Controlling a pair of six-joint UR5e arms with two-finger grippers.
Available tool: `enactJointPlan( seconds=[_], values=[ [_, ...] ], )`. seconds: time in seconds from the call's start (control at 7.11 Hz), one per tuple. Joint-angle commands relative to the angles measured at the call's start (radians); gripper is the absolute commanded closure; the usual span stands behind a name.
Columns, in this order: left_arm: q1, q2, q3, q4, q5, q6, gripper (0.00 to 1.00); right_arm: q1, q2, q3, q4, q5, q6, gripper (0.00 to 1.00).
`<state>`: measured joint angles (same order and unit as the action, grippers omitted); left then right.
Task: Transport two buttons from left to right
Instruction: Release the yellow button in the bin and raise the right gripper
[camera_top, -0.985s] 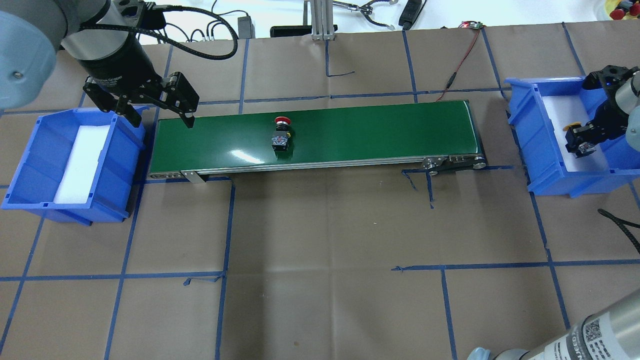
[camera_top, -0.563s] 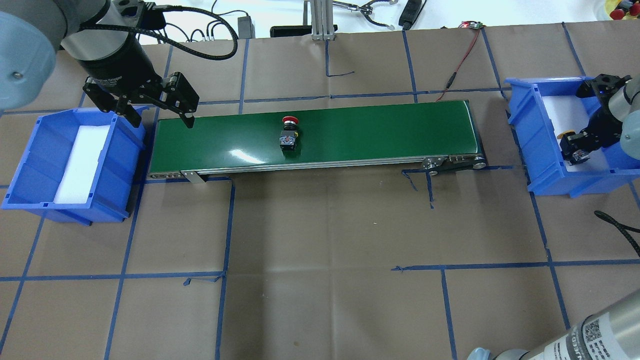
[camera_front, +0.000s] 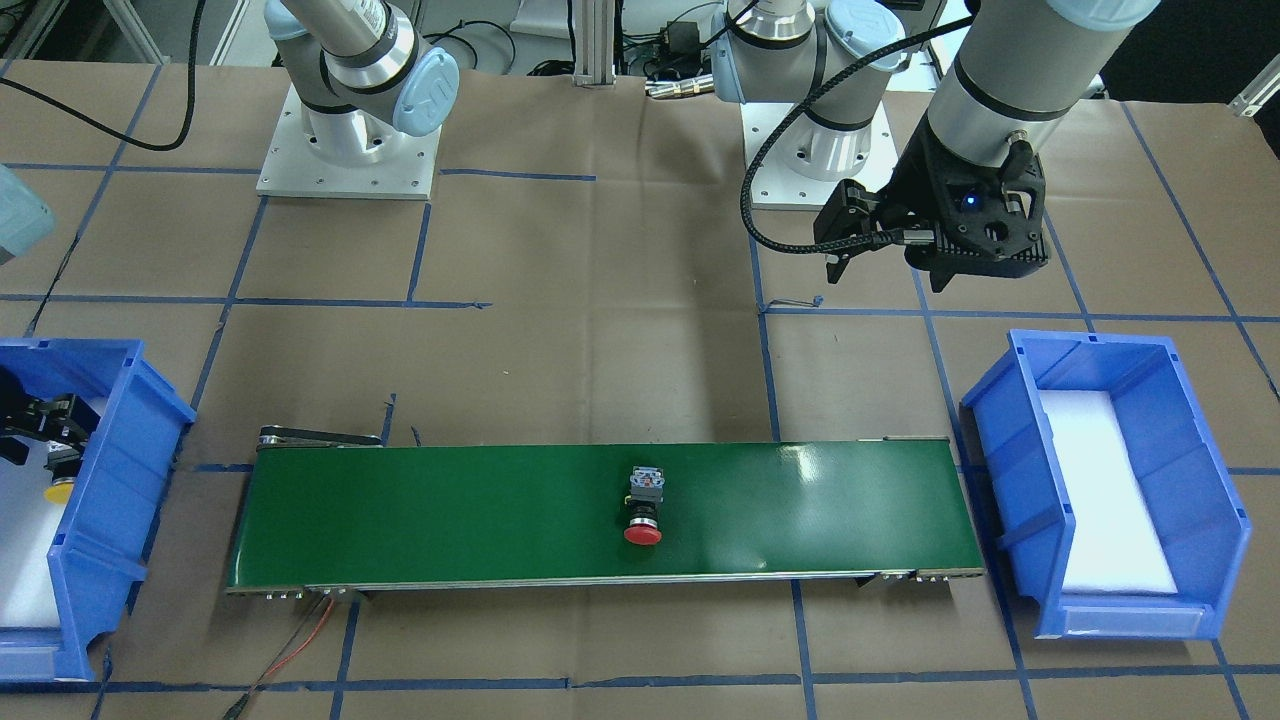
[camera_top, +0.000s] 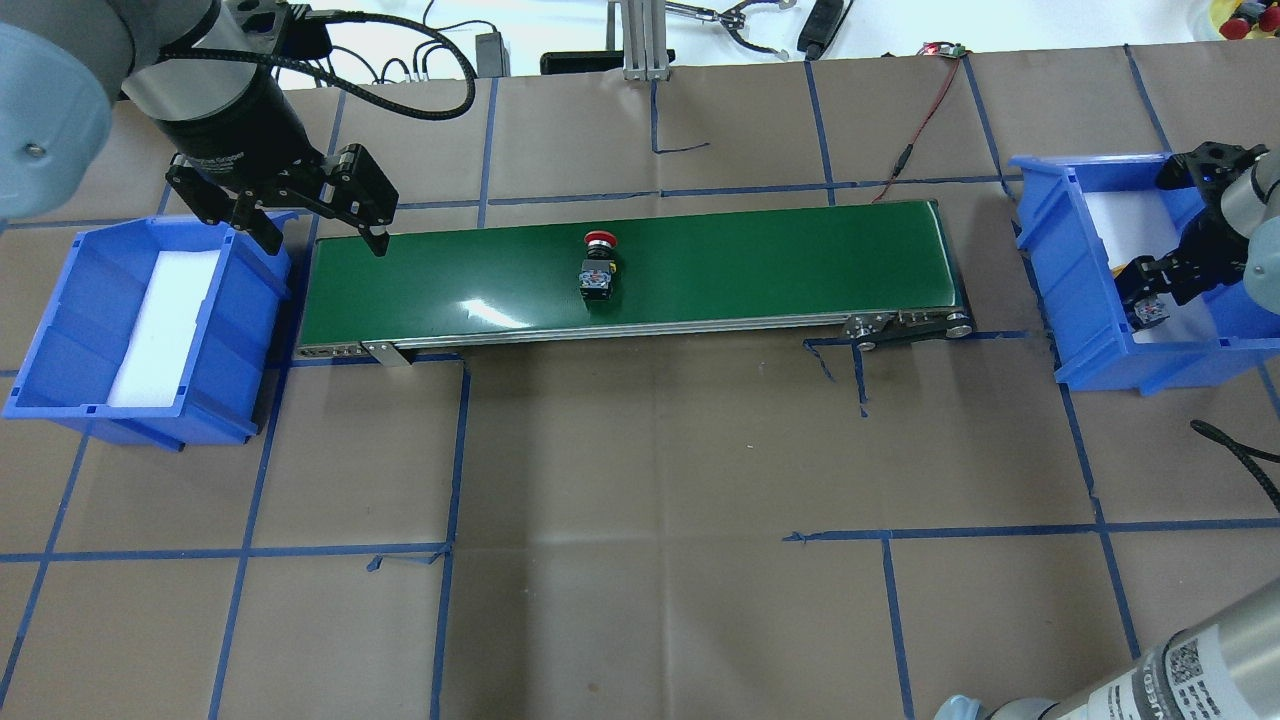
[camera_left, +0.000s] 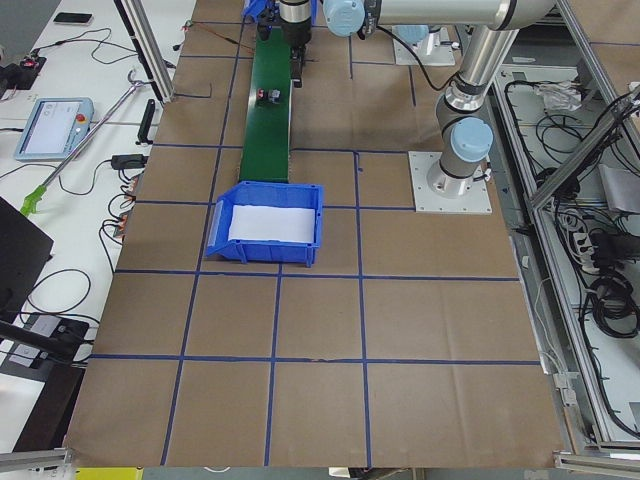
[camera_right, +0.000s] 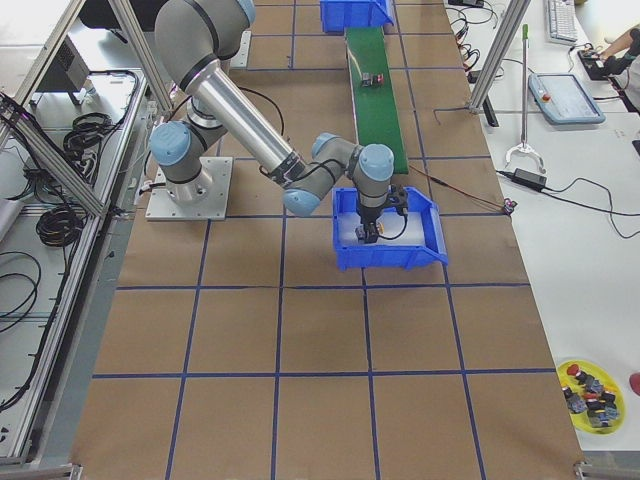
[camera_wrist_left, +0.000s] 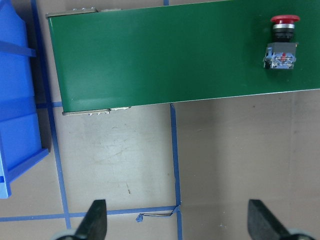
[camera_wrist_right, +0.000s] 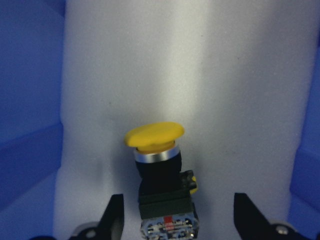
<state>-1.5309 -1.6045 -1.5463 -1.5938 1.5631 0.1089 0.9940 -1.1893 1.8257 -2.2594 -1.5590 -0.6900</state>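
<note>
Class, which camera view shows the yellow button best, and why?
Right wrist-mounted: it shows the yellow button close, cap and body clear. Front-facing shows its cap and part of its body, but small; overhead mostly hides it behind the right end effector; side views, too small.

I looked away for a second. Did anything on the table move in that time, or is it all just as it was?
The red button rode further along the green belt toward the right-hand bin. The right hand shifted slightly inside that bin; it is open, clear of the yellow button lying on the white foam. The left hand stayed open over the belt's left end.
</note>
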Motion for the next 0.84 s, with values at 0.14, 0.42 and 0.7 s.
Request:
enactJointPlan(
  seconds=[0.14,0.42,0.7],
  values=[
    [0.000,-0.002,0.002,0.000,-0.002,-0.002,0.00,0.000,-0.068,0.000,0.008,-0.001,0.023,0.01],
    [0.000,-0.002,0.002,0.000,-0.002,-0.002,0.00,0.012,-0.163,-0.066,0.070,0.004,0.094,0.01],
    [0.000,-0.002,0.003,0.000,-0.002,-0.002,0.00,0.072,-0.240,-0.187,0.165,0.146,0.171,0.00]
  ],
)
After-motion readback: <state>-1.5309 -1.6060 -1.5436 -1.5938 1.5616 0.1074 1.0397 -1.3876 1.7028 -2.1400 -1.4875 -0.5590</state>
